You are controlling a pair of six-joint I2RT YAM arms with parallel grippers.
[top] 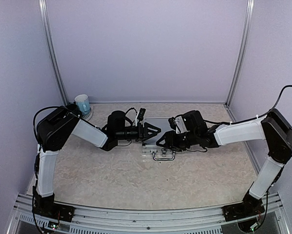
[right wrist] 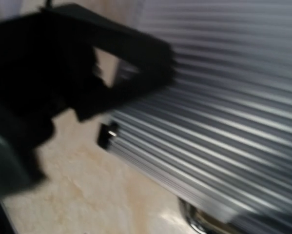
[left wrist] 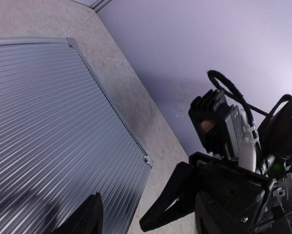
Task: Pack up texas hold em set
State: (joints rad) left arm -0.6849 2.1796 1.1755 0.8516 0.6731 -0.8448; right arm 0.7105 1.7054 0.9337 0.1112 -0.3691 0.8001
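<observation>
Mid-table on the mottled beige stone-look tabletop (top: pixel 136 180), the small silver ribbed-aluminium case (top: pixel 160 123) lies flat and closed. Its lid is finely corrugated, with riveted metal corners. Its long axis runs left to right, and the curved chrome handle (top: pixel 164 156) faces the arm bases. The left gripper (top: pixel 153 131) sits at its left end, fingers parted, grasping nothing. The right gripper (top: pixel 161 140) reaches over the right part; its view is blurred, so I cannot tell its grip.
</observation>
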